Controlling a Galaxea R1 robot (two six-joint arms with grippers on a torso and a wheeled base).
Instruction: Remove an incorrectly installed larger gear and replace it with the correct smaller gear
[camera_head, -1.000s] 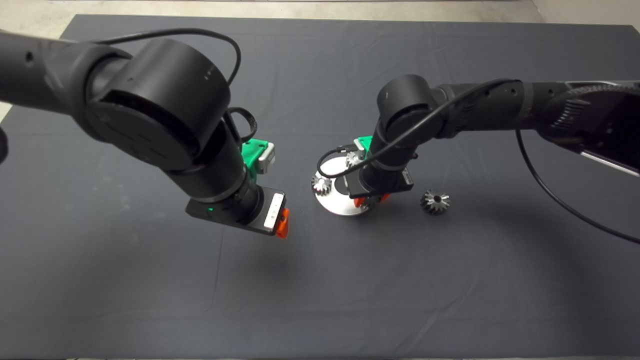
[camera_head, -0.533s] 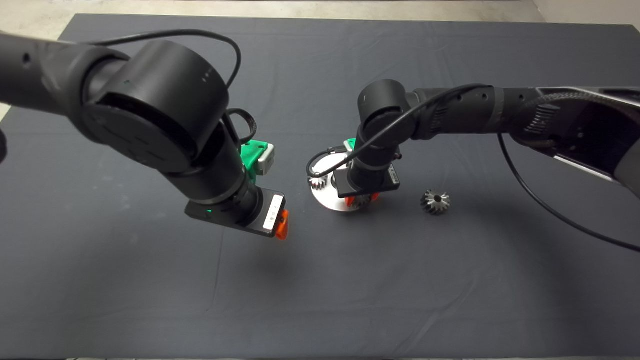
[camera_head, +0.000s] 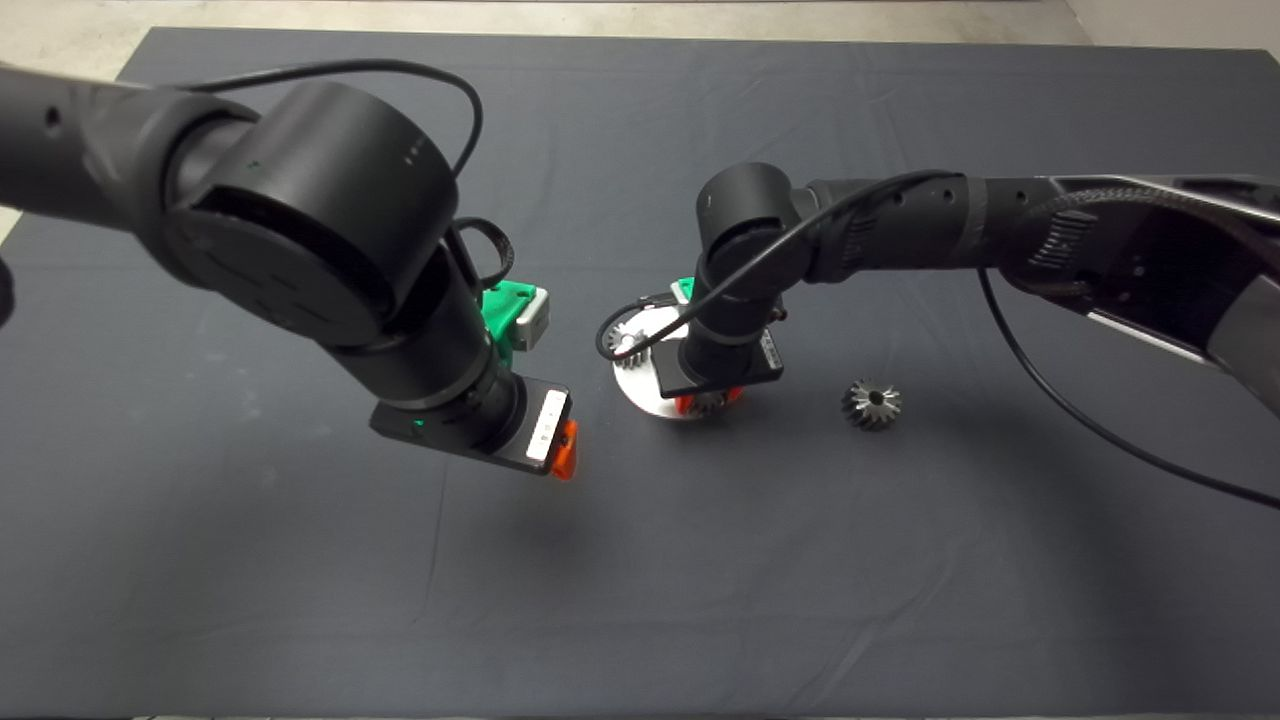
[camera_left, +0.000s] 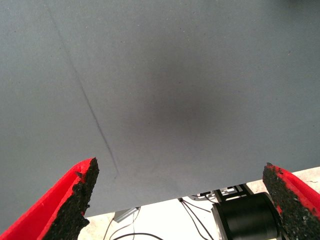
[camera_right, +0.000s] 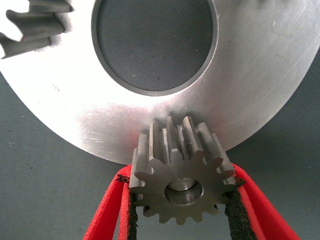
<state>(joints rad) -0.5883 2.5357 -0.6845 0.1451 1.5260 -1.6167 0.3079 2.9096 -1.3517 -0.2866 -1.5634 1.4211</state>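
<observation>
The larger gear (camera_head: 871, 404), dark with star-like teeth, lies on the mat to the right of a round silver plate (camera_head: 643, 397). My right gripper (camera_head: 708, 402) is at the plate's near edge and is shut on a smaller gear (camera_head: 709, 404). In the right wrist view both pads (camera_right: 234, 212) press the smaller gear (camera_right: 182, 181), which rests at the rim of the plate (camera_right: 250, 75). My left gripper (camera_head: 565, 448) hangs open and empty over bare mat to the left of the plate. It also shows in the left wrist view (camera_left: 180, 167).
Another small gear (camera_head: 627, 345) stands on the plate's left side and also shows in the right wrist view (camera_right: 37, 25). The plate has a large round centre hole (camera_right: 155, 42). The mat's edge and the floor lie beyond the left gripper.
My right arm has moved left with the smaller gear in its fingers, and the plate with its gears has shifted slightly left. The larger gear and the left arm have stayed still.
</observation>
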